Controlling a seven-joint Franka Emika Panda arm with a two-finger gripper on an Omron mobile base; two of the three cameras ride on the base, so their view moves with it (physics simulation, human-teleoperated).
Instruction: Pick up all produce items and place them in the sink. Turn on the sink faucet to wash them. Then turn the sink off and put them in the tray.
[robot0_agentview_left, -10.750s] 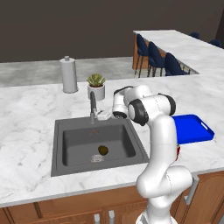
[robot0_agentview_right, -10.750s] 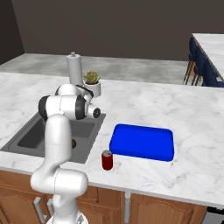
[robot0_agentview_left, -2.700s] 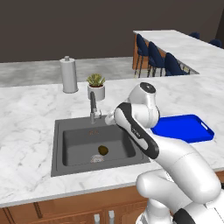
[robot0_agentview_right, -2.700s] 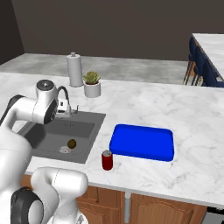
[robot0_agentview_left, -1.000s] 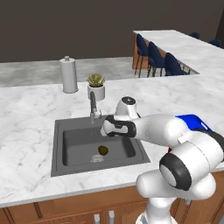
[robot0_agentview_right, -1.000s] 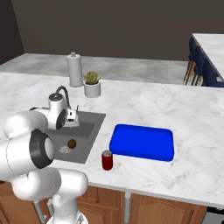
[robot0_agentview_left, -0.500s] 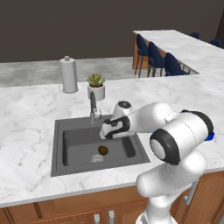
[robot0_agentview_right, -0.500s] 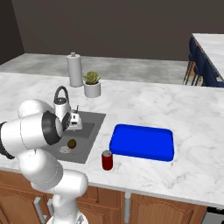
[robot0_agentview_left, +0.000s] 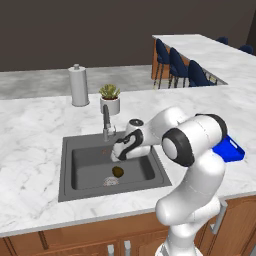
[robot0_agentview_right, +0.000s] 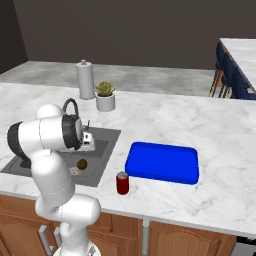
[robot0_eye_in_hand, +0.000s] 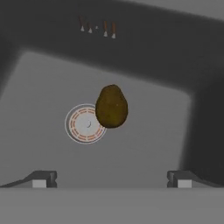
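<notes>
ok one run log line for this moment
gripper: open, above sink | produce item: on sink floor beside drain, not held | tray: nothing in it

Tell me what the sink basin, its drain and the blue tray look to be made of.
Sink basin: dark grey with a dull matte look, perhaps composite or coated metal; no glare shows. Drain: pale, ringed disc, likely brushed metal. Blue tray: evenly bright blue with rounded edges and a soft sheen, probably moulded plastic.

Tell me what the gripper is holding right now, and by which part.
Nothing is held. The gripper is open above the sink, its fingertips apart from the produce item lying beside the drain.
</notes>
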